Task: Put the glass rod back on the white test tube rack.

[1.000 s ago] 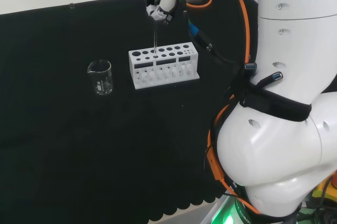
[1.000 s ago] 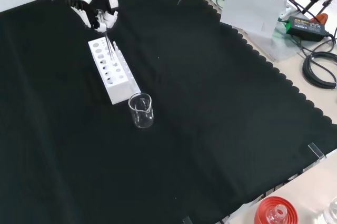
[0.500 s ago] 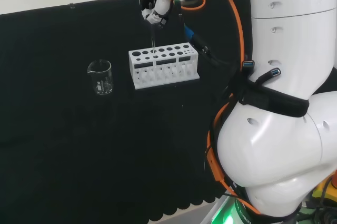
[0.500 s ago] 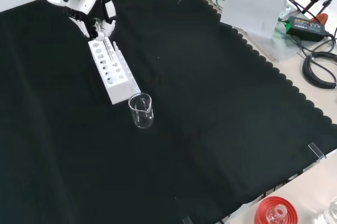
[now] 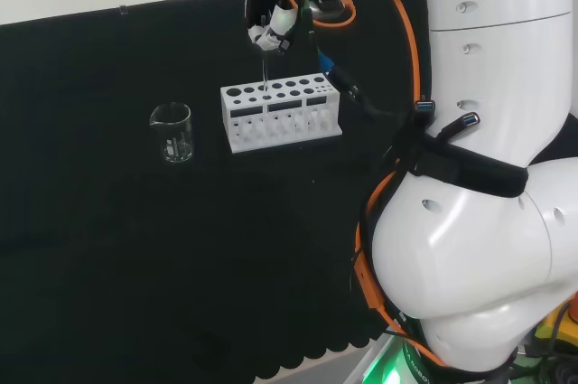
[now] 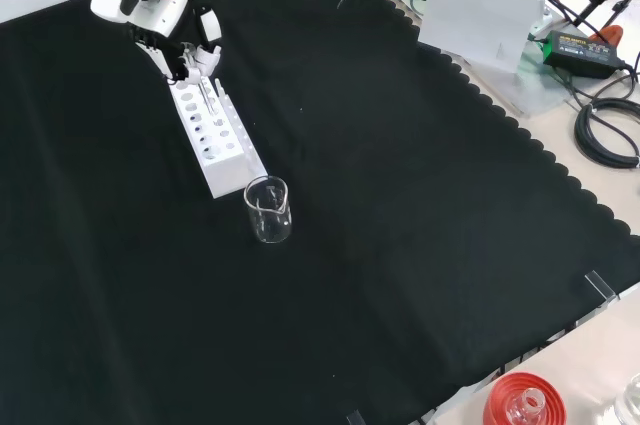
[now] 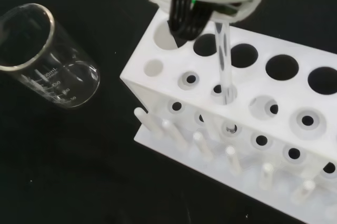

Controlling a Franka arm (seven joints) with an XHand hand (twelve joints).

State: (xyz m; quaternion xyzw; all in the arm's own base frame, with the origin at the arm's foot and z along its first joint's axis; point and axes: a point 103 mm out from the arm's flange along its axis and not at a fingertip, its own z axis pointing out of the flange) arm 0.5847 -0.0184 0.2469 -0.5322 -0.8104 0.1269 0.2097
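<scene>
Robot hand (image 5: pixel 274 30) has shifted slightly since 0.5 s ago, fingers pinched on the glass rod (image 7: pixel 223 68), lower end inside a hole of the white test tube rack (image 5: pixel 281 111). Beaker (image 5: pixel 172 132) stands apart, with open table (image 6: pixel 420 205) around.

Glossy white rounded arm links, orange and green cables, black strap, black-and-white robot hand (image 6: pixel 170 20)

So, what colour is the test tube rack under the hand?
White; the test tube rack shows best in the wrist view.
</scene>
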